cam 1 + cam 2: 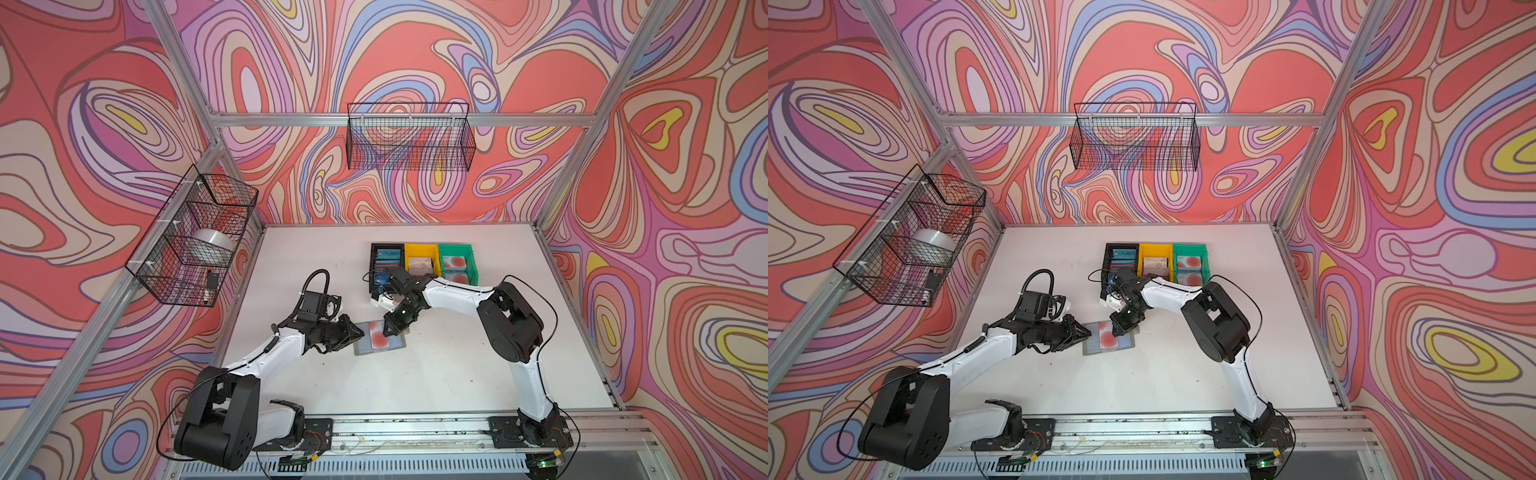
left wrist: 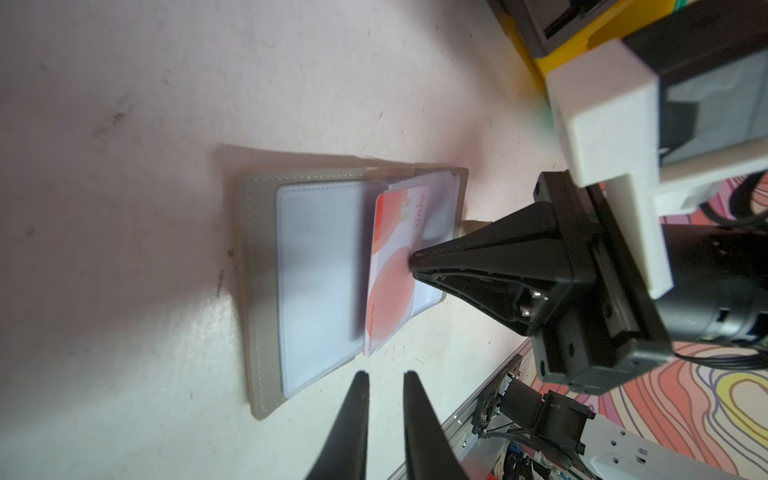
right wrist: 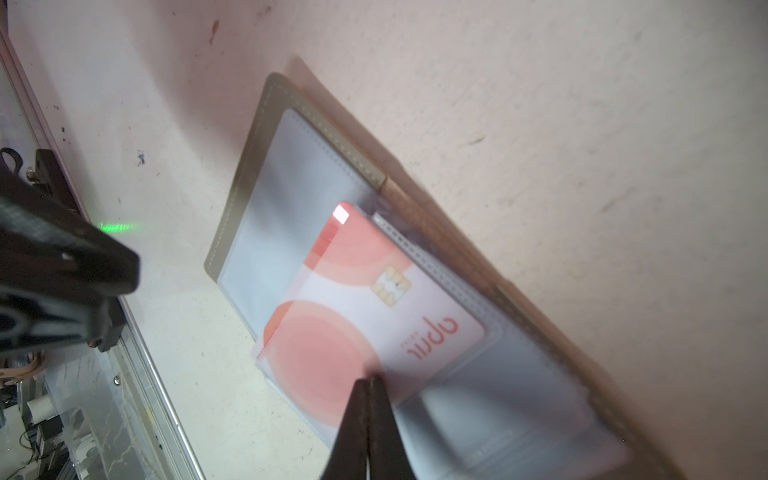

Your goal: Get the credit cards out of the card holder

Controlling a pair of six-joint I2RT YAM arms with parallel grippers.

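We see the grey card holder (image 1: 365, 345) lying open and flat on the white worktop (image 1: 457, 365), between the two arms, its clear plastic pages facing up. A pale credit card (image 3: 353, 316) with red round blotches, a gold chip and red lettering lies on the holder's page nearer the right arm. It sits skewed against the holder's stitched edges and looks partly out of its sleeve. The right hand (image 3: 368, 380) comes down onto the holder from above with its fingers pressed together. The joined tips touch the card on its larger red blotch, and we cannot tell whether they only press there or nip the card's edge. The left hand (image 2: 384, 374) sits low over the worktop just short of the holder's edge on the left arm's side, its fingers a little apart, nothing between them. The holder's other page shows a clear sleeve (image 2: 320, 270) of pale plastic. Beyond the holder, on the side away from the arm bases and well apart from it, three bins stand in a row touching each other. These are a black bin (image 1: 386, 246) with blue cards, a yellow bin (image 1: 422, 247) with pale ones, and a green bin (image 1: 455, 246) with red-blotched ones.
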